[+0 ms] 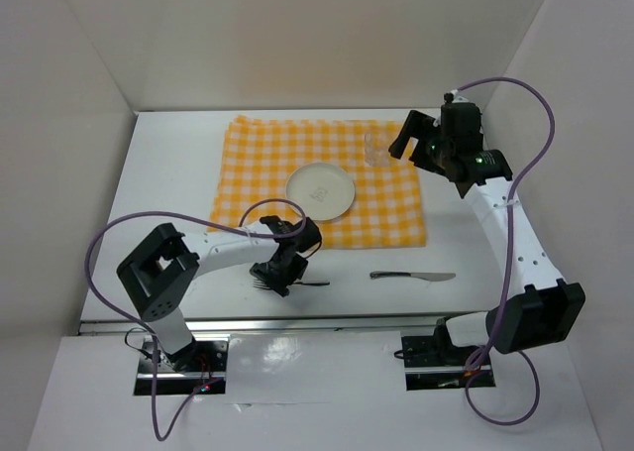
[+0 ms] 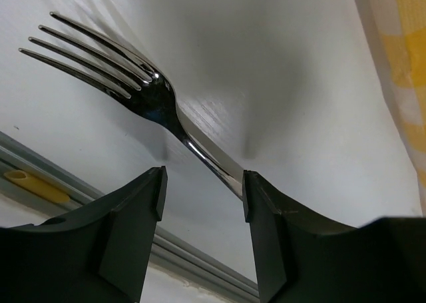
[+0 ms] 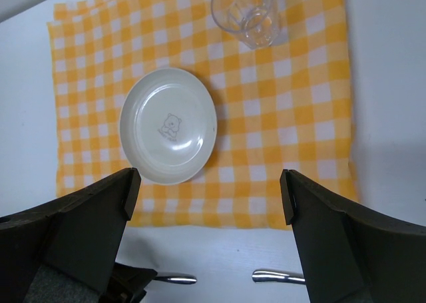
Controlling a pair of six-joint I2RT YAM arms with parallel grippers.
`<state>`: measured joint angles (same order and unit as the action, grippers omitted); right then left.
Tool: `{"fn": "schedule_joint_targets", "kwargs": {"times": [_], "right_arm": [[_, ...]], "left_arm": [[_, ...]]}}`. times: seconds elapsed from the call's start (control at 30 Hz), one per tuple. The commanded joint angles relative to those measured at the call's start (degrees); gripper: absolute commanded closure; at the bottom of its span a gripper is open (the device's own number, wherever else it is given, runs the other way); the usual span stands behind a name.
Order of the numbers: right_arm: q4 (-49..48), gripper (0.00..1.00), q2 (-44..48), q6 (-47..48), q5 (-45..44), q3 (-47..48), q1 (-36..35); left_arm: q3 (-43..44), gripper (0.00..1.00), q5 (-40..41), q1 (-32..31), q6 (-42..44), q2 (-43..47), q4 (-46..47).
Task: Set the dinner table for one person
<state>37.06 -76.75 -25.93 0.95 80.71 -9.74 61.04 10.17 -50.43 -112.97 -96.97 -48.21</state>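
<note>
A silver fork (image 2: 156,100) lies flat on the white dinner table (image 1: 168,173), just off the cloth's near edge. My left gripper (image 2: 203,183) is down over the fork (image 1: 309,283) and open. The handle runs between the jaws, against the right finger (image 2: 266,216) and well apart from the left one. A white plate (image 1: 321,190) sits mid-cloth, with a clear glass (image 1: 375,149) at the far right of the cloth. A knife (image 1: 411,275) lies on the table near the cloth's right corner. My right gripper (image 3: 210,196) hangs open and empty, high above the plate (image 3: 168,125) and glass (image 3: 245,13).
The yellow-and-white checked cloth (image 1: 386,208) covers the table's middle. White walls (image 1: 59,124) close in the left, back and right. A metal rail (image 1: 297,324) runs along the near edge, close on the near side of the left gripper (image 1: 275,276). A purple cable (image 1: 540,124) loops off the right arm.
</note>
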Motion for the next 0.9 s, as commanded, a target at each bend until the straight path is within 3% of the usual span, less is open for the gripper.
{"fn": "schedule_joint_targets", "kwargs": {"times": [0.0,0.13,0.3,0.53,0.57,0.67,0.87], "right_arm": [[1.17,0.0,3.0,1.15,0.98,-1.86,-0.37],[1.17,0.0,3.63,1.15,0.98,-2.66,-0.37],[1.7,0.0,4.15,1.15,1.51,-3.28,-0.37],[1.7,0.0,4.15,1.76,1.51,-3.8,-0.37],[1.7,0.0,4.15,1.76,1.51,-3.8,-0.37],[1.7,0.0,4.15,1.76,1.51,-3.8,-0.37],[1.7,0.0,2.58,2.29,1.51,-3.28,-0.37]], "left_arm": [[0.59,0.36,-0.15,0.16,-5.06,-0.59,0.65],[0.05,0.37,-0.15,0.69,-5.6,-0.59,2.06],[0.58,0.54,-1.02,0.69,-6.12,-3.92,2.06],[0.58,0.67,-2.26,0.69,-6.12,-5.25,2.68],[0.05,0.8,-2.26,0.69,-6.12,-5.25,2.16],[0.05,1.0,-2.26,0.69,-5.6,-3.41,0.84],[0.66,1.0,1.69,-2.21,-6.04,5.54,-6.28]]}}
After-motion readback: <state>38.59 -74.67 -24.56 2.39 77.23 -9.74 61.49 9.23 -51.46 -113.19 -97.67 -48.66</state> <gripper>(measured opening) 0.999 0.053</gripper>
